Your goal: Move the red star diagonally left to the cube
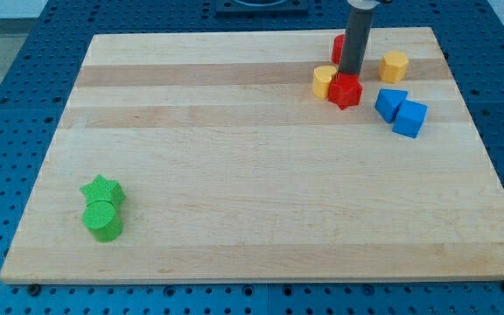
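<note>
The red star (346,91) lies near the view's top right on the wooden board (261,175). My tip (350,73) stands right behind it, at its upper edge, touching or nearly so. A blue cube (410,119) lies to the star's right and a little lower, with another blue block (389,103) touching it on its left. A yellow block (325,81) sits against the star's left side. A second red block (339,48) is partly hidden behind the rod.
A yellow hexagonal block (394,66) sits near the top right edge. A green star (102,191) and a green cylinder (103,220) sit together at the bottom left. The board rests on a blue perforated table (7,131).
</note>
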Available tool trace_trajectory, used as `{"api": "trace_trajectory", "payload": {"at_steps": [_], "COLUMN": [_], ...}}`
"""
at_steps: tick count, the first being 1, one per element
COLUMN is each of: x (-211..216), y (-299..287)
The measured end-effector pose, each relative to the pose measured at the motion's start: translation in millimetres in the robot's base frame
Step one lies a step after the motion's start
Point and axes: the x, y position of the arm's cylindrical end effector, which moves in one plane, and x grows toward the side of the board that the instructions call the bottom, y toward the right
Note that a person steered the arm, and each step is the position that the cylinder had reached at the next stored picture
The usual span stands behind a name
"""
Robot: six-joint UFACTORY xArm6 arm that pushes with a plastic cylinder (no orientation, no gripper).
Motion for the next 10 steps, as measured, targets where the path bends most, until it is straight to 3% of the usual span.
{"api": "trace_trajectory", "payload": {"at_steps": [2,6,10], "x": [13,89,127], "y": [1,-1,-76]}}
